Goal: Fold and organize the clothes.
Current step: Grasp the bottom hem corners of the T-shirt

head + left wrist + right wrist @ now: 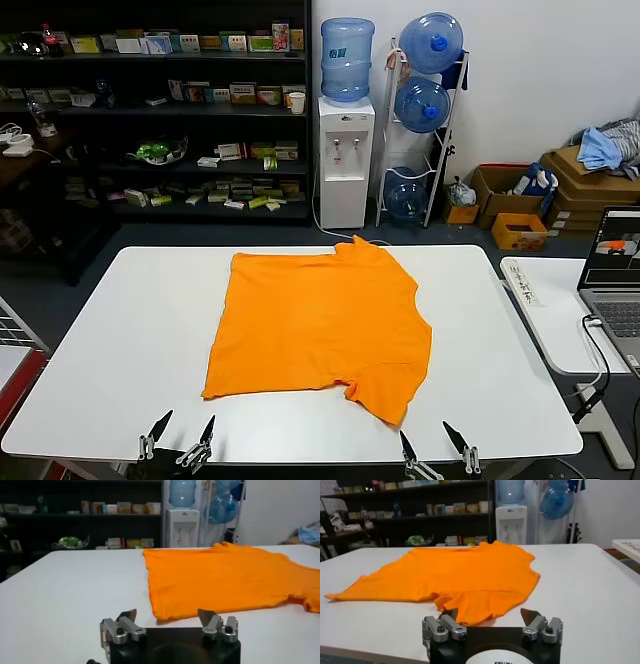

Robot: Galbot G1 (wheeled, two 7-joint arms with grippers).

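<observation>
On the white tabletop lies a bright orange T-shirt. It is spread out flat near the middle, a bit toward the far side. The side facing up is plain, with no letters showing. It has short sleeves. One sleeve points to the far edge of the tabletop. The other sleeve sticks out at the near corner on the robot's right, and it is a little bunched and wrinkled there. The rest of the cloth is mostly smooth, with a few soft folds.

The left gripper hangs at the near edge of the tabletop, just in front of the shirt's near left corner. Its fingers are spread wide apart and hold nothing. The right gripper hangs at the near edge too, close to the bunched sleeve but not touching it. Its fingers are also spread wide and hold nothing.

Behind the tabletop stand dark shelves with small boxes, a white water cooler, and a rack of blue water bottles. A laptop sits on a side table at the right.
</observation>
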